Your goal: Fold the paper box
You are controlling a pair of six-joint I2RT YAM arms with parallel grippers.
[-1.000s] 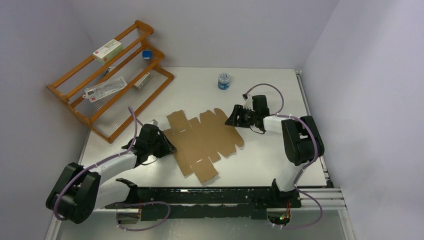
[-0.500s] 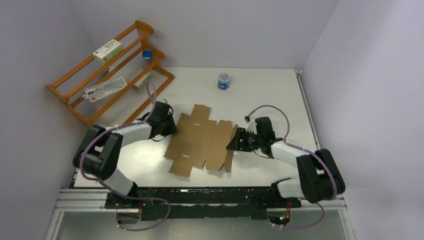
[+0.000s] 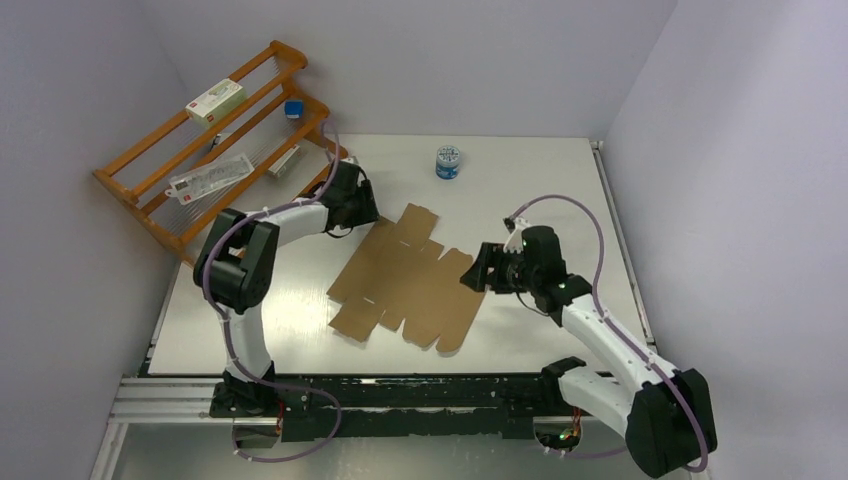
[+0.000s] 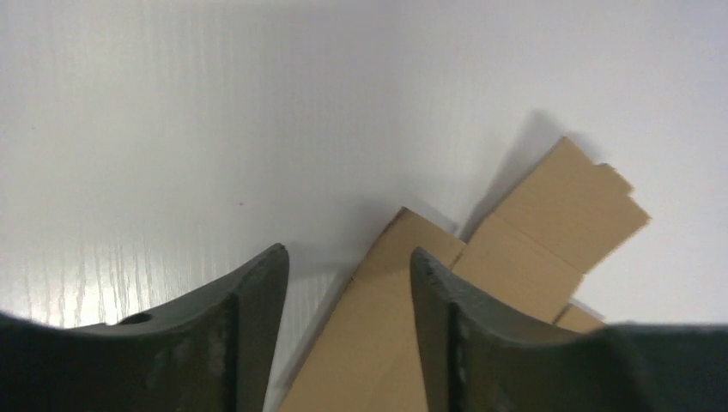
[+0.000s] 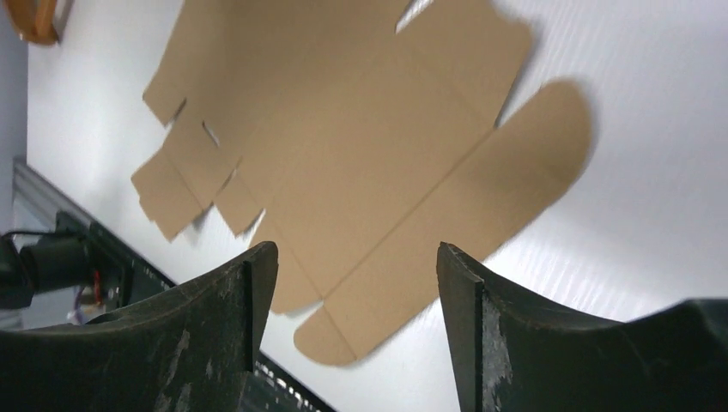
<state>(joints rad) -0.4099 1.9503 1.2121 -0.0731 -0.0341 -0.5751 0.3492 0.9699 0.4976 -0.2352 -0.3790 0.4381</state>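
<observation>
Currently, the paper box (image 3: 405, 282) is lying as a flat, unfolded brown sheet at the centre of the table (image 3: 560, 190). Its flaps and tabs are spreading outward from the central panels. A rounded flap is pointing toward 3 o'clock, and the smaller cut tabs are pointing toward 7 o'clock.

The left gripper (image 3: 362, 207) is sitting at the sheet's 11 o'clock corner. In the left wrist view its fingers (image 4: 257, 300) are standing moderately apart, and a corner of the cardboard is showing in the gap beneath them. The jaws are clamping nothing. Whether the fingertips are touching the sheet cannot be determined.

The right gripper (image 3: 478, 272) is sitting at the sheet's 3 o'clock edge, just beside the rounded flap. In the right wrist view its fingers (image 5: 249, 292) are standing wide apart, with the sheet lying below and beyond them. These jaws are likewise holding nothing.

A wooden rack (image 3: 150, 185) is standing at 10 o'clock, well apart from the sheet. It is carrying a white carton (image 3: 215, 100) on the top shelf and a clear packet (image 3: 210, 175) lower down. A blue-and-white jar (image 3: 448, 162) is standing upright at 12 o'clock, apart from the sheet and both grippers.
</observation>
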